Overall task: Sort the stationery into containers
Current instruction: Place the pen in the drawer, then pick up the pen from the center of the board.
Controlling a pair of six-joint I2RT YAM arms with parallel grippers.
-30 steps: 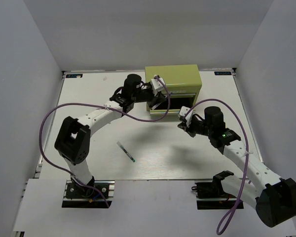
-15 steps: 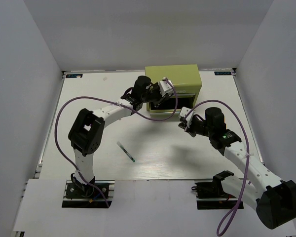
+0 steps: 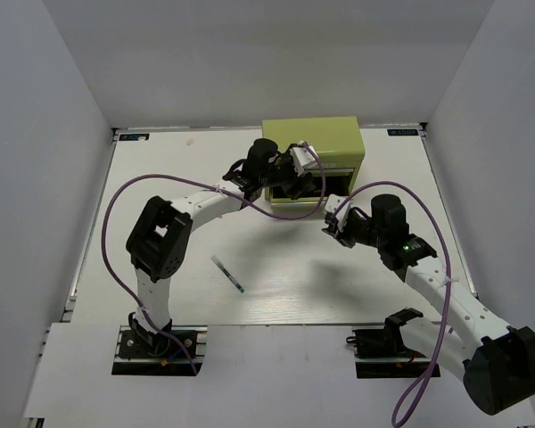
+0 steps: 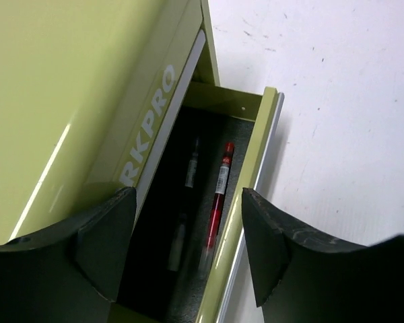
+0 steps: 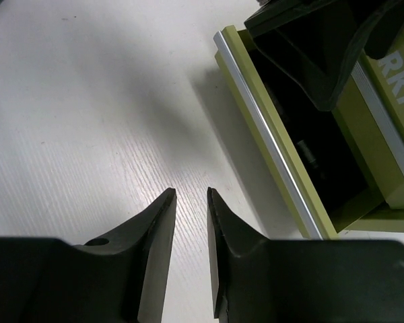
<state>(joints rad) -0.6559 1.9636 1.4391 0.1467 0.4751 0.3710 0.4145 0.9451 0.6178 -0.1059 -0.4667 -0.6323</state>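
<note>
Box [image 3: 314, 141], olive green, sits at the far middle of the counter [image 3: 160, 178]. Its lowest drawer [image 4: 252, 175] is pulled out toward the arms; the inside is dark-lined.

In the drawer:
- red pen [image 4: 217, 195], lying lengthwise close to the front wall
- darker slim pen [image 4: 191, 165] beside it, nearer the box body
- a greyish slim item [image 4: 177, 245] in line with the dark one; too shadowed to tell what it is

One thin pen [image 3: 228, 274] lies loose on the counter, left of centre, well apart from the box, slanted, with a darker tip at its near end.

Left pincer [image 4: 187, 202] hangs over the open drawer. Its fingers are spread wide, one over the box side and one over the drawer's front wall, with nothing between them. The pens below lie free of it.

Right pincer [image 5: 190, 195] is well above bare counter, just beside the drawer's silver-edged front and on its right side. Its fingers are parted by a narrow gap and grip nothing. From its wrist view, the left pincer shows dark above the drawer.
</note>
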